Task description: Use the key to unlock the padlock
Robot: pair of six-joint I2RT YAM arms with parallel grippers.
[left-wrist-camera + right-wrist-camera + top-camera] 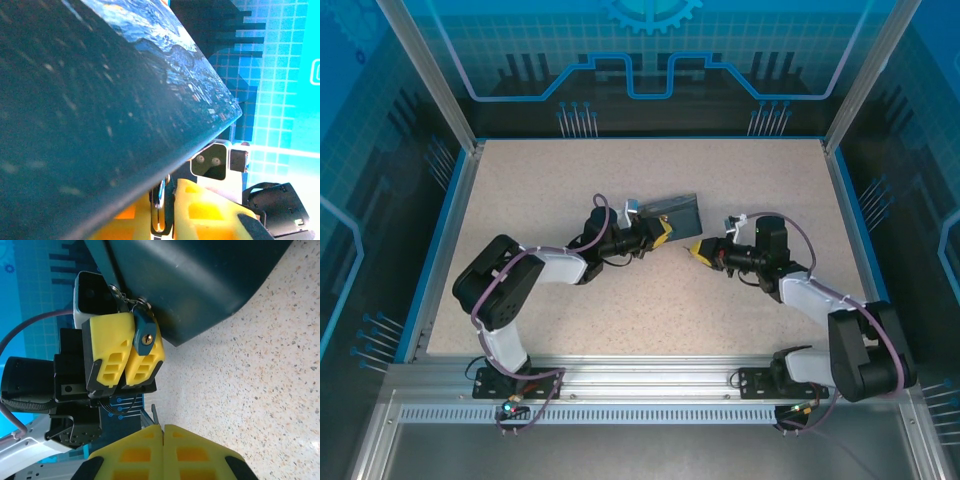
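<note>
**Padlock at my left fingertips, right gripper closed**

In the right wrist view my left gripper (129,332) sits in the upper left of the frame, its yellow fingers drawn narrow, nearly together. The padlock (144,327) lies at their tips, blue body turned so that its brass keyhole (146,339) faces the camera. Its shackle runs up to the lower edge of the dark box (200,280), which fills the top of the frame and stands tilted on the speckled table (260,380).

My left wrist view shows a thin metal loop (159,197) caught between my left fingers at the bottom centre, under the box's slanting side.

My right gripper (163,437) is at the bottom centre of its own view, fingers pressed flat together and pointing towards the padlock, clear of it.

From above, both grippers meet near the middle of the frame, the left at the box's lower left corner, the right just to its right
</note>
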